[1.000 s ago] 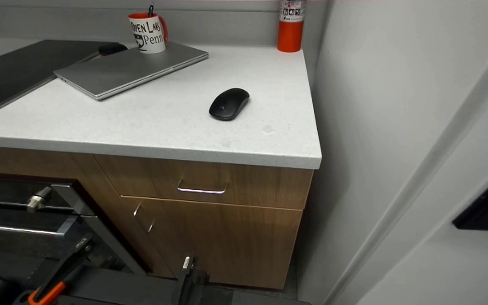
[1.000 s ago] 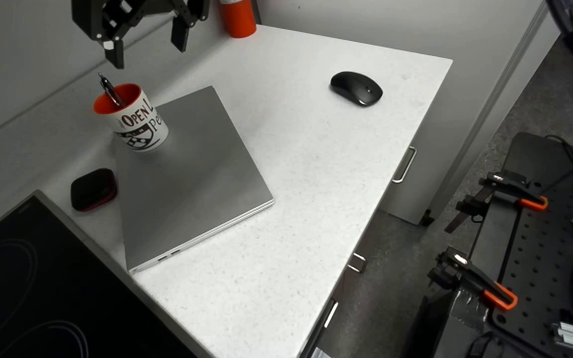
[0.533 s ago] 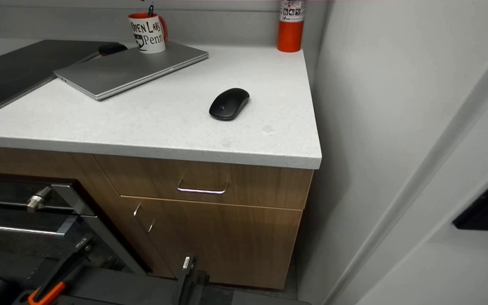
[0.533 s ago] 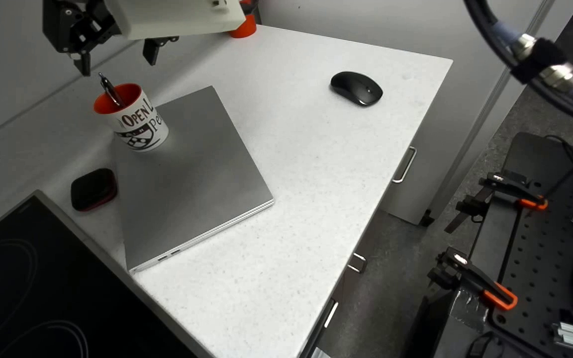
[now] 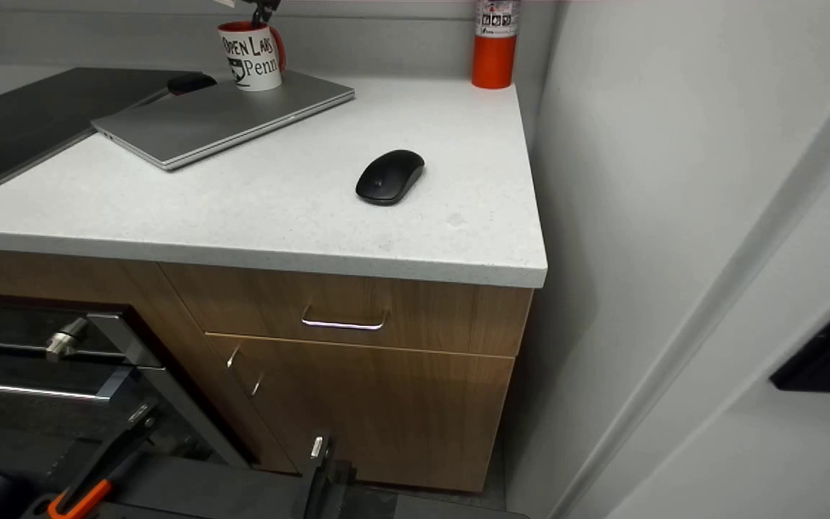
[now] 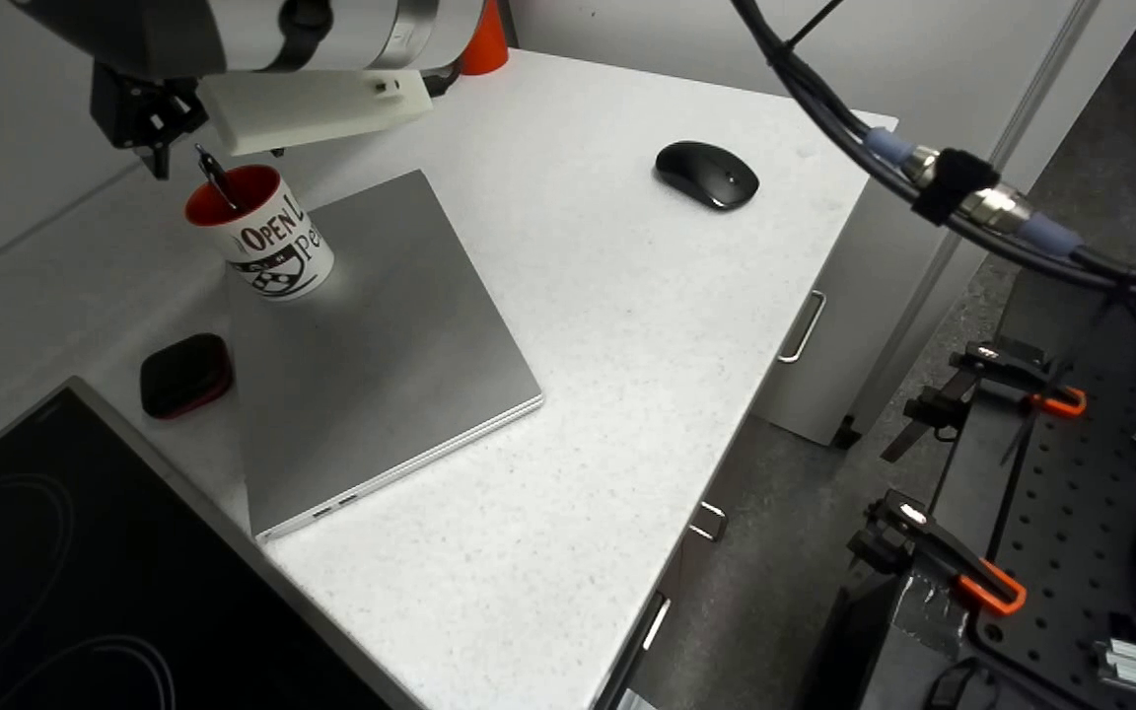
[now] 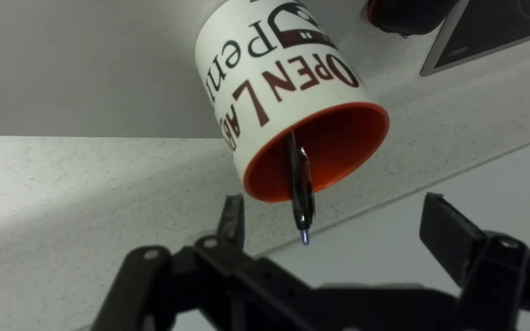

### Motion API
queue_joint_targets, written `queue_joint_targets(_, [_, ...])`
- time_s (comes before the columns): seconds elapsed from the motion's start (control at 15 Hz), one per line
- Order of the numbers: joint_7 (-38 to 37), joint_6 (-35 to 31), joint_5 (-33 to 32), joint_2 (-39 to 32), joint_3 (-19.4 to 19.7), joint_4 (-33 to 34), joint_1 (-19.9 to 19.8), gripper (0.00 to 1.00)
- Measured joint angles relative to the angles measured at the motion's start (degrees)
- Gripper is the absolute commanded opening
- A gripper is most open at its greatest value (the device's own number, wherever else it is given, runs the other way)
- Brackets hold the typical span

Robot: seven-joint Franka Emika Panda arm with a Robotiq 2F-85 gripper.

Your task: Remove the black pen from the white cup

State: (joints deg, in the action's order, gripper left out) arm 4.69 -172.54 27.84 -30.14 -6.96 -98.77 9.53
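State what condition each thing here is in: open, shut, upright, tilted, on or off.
Gripper: open, jaws apart, holding nothing.
Black pen: tilted in the white cup, upper end sticking out.
White cup: upright on the laptop.
Laptop: shut, lying on the counter.
Black mouse: on the counter; power cannot be told.
Red container: upright, top cut off.
Drawer: shut.
Cabinet door: shut.
Cooktop: on or off cannot be told.

White mug point(image 7: 288, 108): one; black pen point(image 7: 302, 188): one; laptop point(image 6: 381, 345): one; computer mouse point(image 6: 707, 176): one; red canister point(image 5: 493, 61): one. Orange-handled clamps point(image 6: 943, 552): two. Cooktop point(image 6: 45, 572): one.
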Motion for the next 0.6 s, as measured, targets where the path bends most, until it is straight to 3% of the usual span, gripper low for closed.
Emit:
queue_joint_targets(0.13, [0.0,0.0,-0.3,-1.8,0.0,2.4,0.1,1.0])
queue_joint_targets(0.2, [0.0,0.0,-0.4,-2.5,0.0,3.4,0.2,0.93])
queue_joint_targets(0.27, [0.0,0.0,-0.4,-3.0,0.0,4.3,0.3,0.72])
queue_joint_targets(0.4, [0.0,0.0,-0.4,-4.1,0.0,5.9,0.4,0.66])
queue_joint_targets(0.6, [0.0,0.0,-0.6,-5.4,0.2,7.7,0.5,0.39])
